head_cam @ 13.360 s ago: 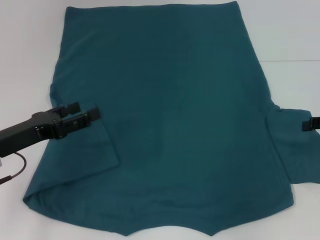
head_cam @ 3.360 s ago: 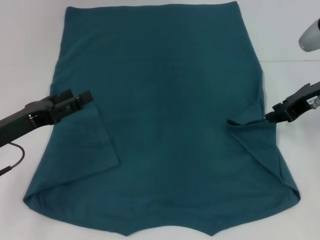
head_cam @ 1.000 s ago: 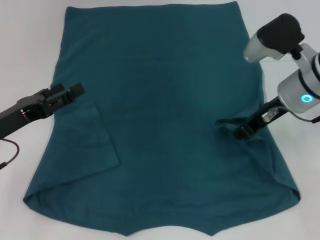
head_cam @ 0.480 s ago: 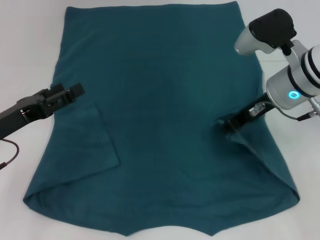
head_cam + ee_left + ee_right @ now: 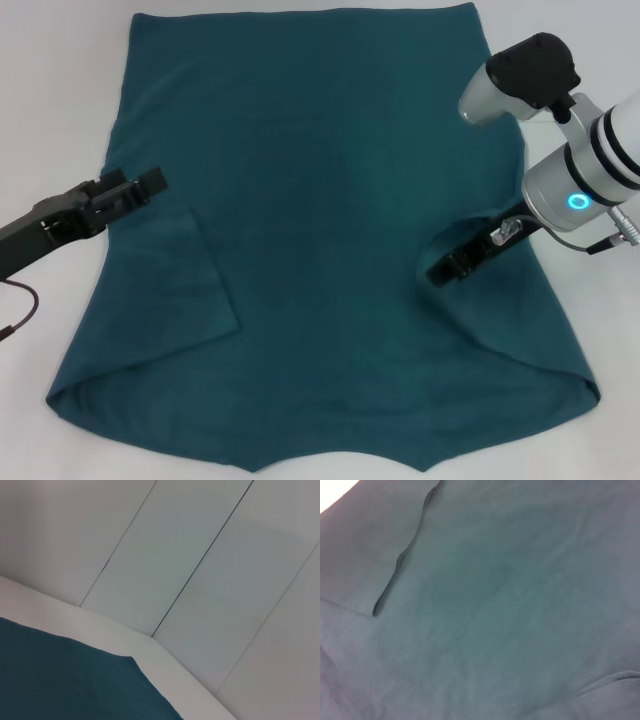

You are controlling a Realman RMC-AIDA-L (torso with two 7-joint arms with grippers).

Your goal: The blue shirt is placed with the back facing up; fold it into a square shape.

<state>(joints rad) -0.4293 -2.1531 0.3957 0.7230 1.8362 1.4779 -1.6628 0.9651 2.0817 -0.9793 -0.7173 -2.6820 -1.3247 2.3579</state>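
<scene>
The blue shirt [image 5: 330, 230] is lying spread flat on the white bench [image 5: 60, 100], its left sleeve folded inward. The right gripper [image 5: 447, 268] is reaching over the shirt's right side, jaws pinching the right sleeve edge and holding it over the body. The left gripper [image 5: 145, 183] is hovering at the shirt's left edge, jaws open and holding nothing.

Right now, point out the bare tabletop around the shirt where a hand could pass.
Bare table runs along the shirt's left edge, beyond the left gripper, and there is a strip at the near left corner. Right of the shirt, past the far corner, is also bare. It is crowded mid-right, where the right gripper and its arm sit over the folded sleeve.
</scene>
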